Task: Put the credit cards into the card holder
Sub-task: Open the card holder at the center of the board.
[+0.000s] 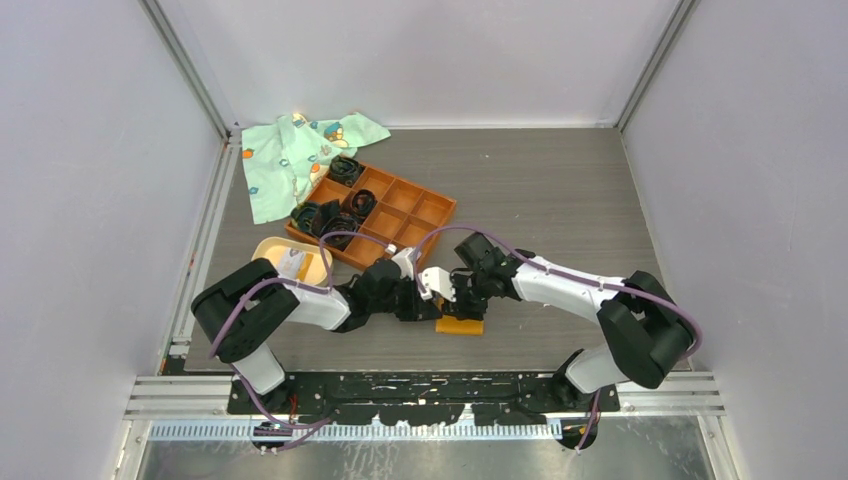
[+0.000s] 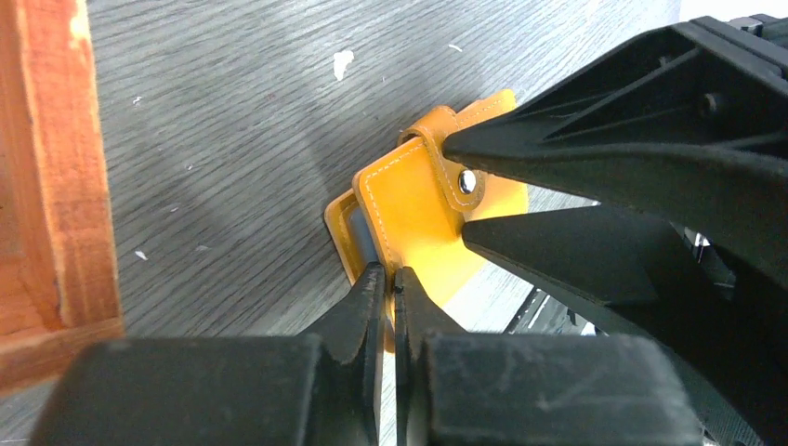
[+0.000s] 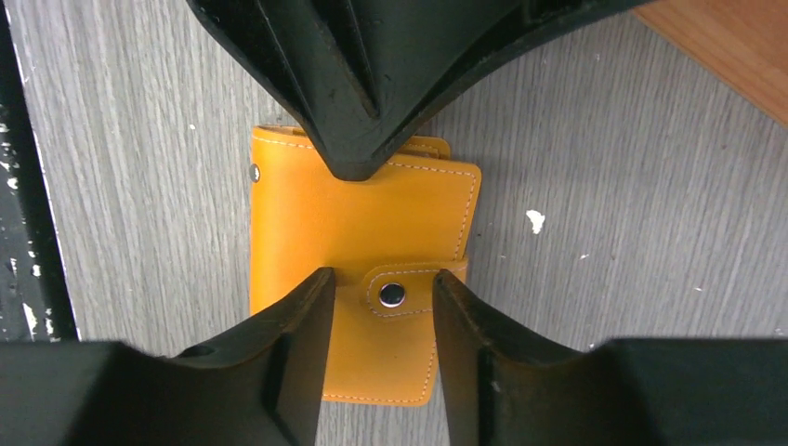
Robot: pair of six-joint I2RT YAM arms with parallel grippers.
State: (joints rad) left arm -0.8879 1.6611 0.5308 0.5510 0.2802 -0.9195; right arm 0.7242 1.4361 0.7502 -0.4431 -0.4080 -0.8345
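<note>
Flat orange stitched snap-button wallet (image 3: 362,223) on grey desk (image 3: 604,186): left tool (image 2: 390,274) narrow, pinching its edge, right tool (image 3: 381,279) wide astride strap (image 2: 444,172); we should unsnap slowly

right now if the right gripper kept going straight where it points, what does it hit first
Most likely the orange wallet: the right gripper is open astride the snap tab, so it would land on the wallet's cover. The left gripper sits just beyond. Depth is unclear.
</note>
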